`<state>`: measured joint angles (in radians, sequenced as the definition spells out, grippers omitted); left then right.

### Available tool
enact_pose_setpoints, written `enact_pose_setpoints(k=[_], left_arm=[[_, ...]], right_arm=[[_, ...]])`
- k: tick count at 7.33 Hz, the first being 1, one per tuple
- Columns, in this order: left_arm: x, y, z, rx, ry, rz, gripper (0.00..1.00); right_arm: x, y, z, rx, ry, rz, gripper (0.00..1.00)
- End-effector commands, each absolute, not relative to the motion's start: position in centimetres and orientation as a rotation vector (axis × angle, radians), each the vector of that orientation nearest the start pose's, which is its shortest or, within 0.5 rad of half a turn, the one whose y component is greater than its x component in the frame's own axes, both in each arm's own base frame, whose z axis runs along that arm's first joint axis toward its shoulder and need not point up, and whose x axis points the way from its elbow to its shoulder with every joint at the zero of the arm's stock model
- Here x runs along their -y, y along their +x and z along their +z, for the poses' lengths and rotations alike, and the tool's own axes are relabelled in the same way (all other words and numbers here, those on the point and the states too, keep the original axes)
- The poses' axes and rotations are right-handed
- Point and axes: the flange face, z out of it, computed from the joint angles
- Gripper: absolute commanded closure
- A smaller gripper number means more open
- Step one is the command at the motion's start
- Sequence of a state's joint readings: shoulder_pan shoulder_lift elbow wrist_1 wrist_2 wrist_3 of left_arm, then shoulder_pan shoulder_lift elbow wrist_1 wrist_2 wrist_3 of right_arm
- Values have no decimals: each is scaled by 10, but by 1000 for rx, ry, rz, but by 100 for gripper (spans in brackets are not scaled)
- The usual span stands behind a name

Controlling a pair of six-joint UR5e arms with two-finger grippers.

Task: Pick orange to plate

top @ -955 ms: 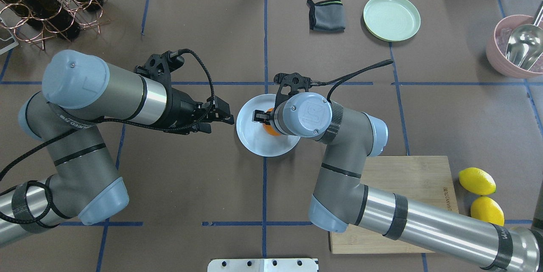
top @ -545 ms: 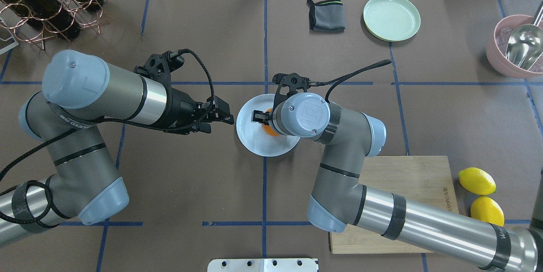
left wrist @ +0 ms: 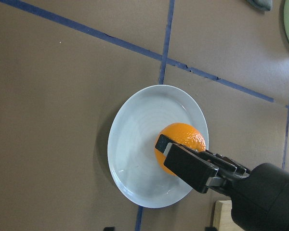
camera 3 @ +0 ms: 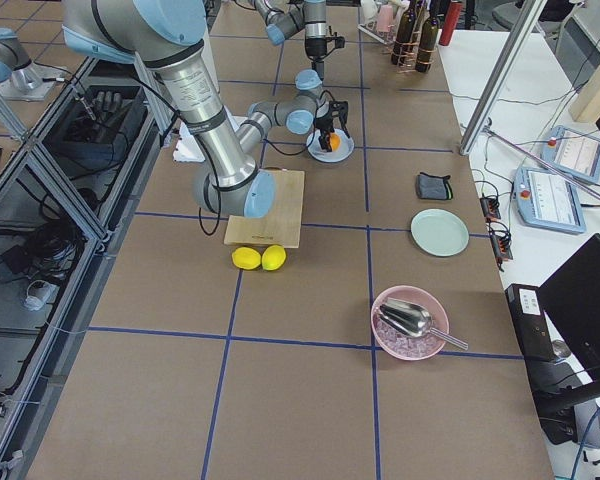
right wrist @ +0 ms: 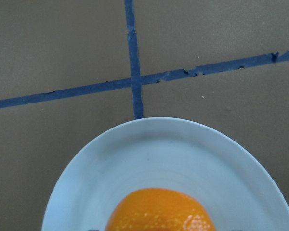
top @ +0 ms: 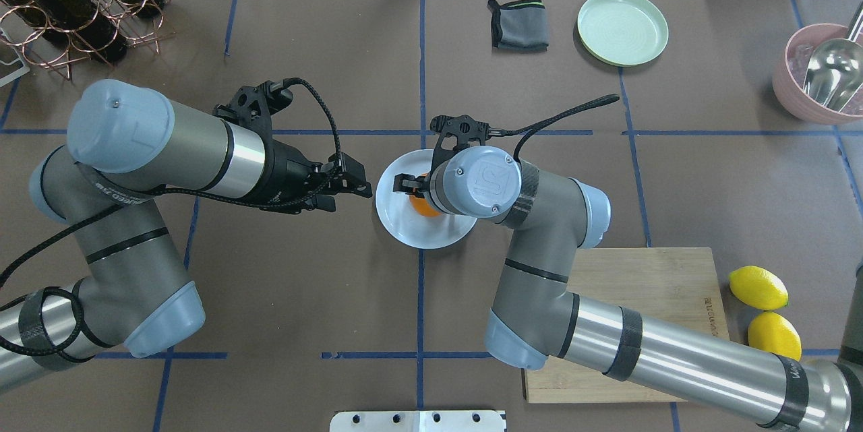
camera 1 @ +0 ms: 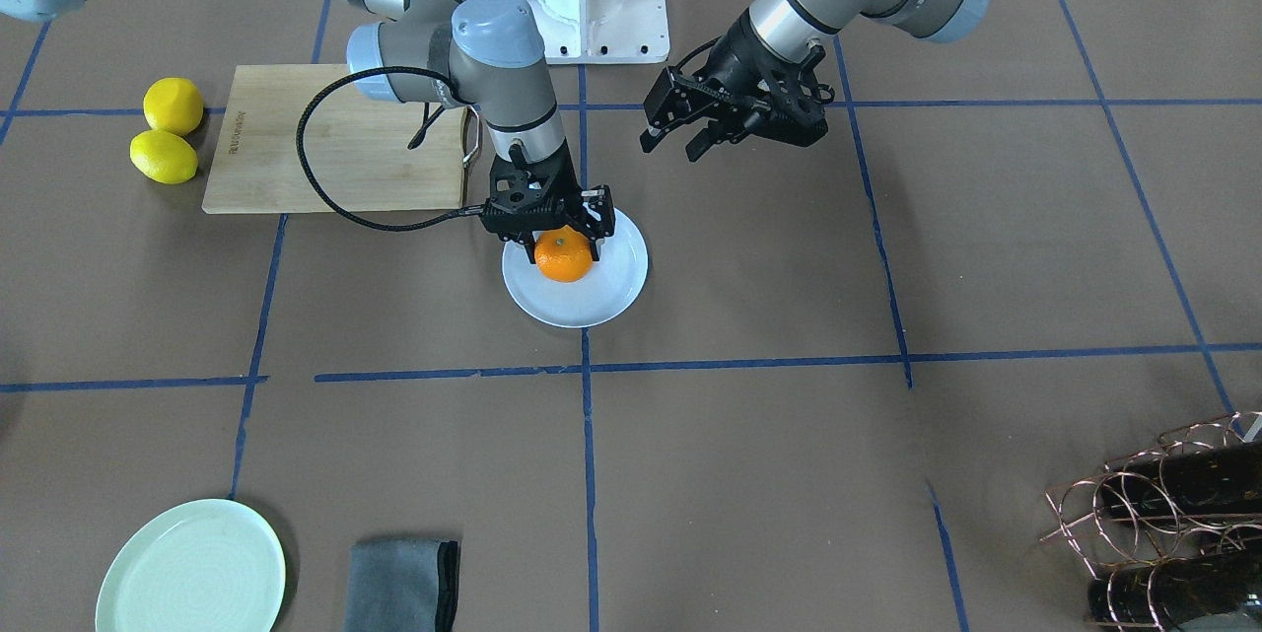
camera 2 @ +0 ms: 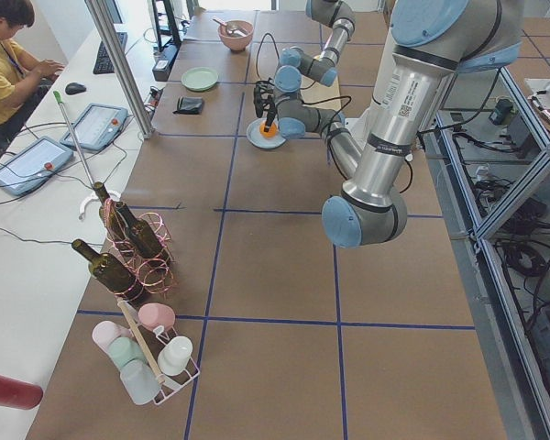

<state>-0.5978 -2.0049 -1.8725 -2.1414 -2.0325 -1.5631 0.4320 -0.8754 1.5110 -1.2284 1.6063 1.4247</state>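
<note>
Brown paper is covering the bench [top: 303, 284], blue tape lines [top: 422, 48] are gridding it, and a white desk [camera 2: 27, 275] is running alongside.

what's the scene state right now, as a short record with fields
target: orange, inside the plate rim, off centre; contact with the plate unclear
right arm: right gripper, fingers on both sides of the orange, opening
left arm: left gripper, open, empty, raised beside the plate
status: orange at the plate, being released
elsewhere: two lemons by the cutting board
</note>
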Motion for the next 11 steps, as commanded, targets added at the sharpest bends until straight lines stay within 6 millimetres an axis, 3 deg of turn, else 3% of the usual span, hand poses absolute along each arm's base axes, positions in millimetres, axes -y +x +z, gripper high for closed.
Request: enact_pose_setpoints(k=[1,3,4,5,6,7,8,9,10,11], left_arm=[[401,431,212,-1336,5,-198,30],[401,430,212,-1338,7,-198,30],[401,430,213,-1336,7,-198,30],[403,427,214,-1335,10,-199,30],[408,422,216,-1332,11,-198,30],[415,407,236,-1309,-11,-183,30],[422,383,260,-1280,27,-146,30],[424,354,291,-1235,89,-94,30],[438,311,335,-1176,130,-43,30],[448,260,386,-1103,198,45,30]], right_arm=[[422,-605,223,955,246,249,0],[418,-597,218,973,245,247,0],[413,-578,214,1001,252,245,0],[402,-545,220,1030,247,239,0],[406,-491,223,1067,212,239,0],[409,-437,236,1059,166,244,0],[427,-377,262,1050,119,206,0],[451,-315,297,1039,85,159,0],[472,-249,337,1016,104,112,0],[477,-186,396,951,149,18,0]])
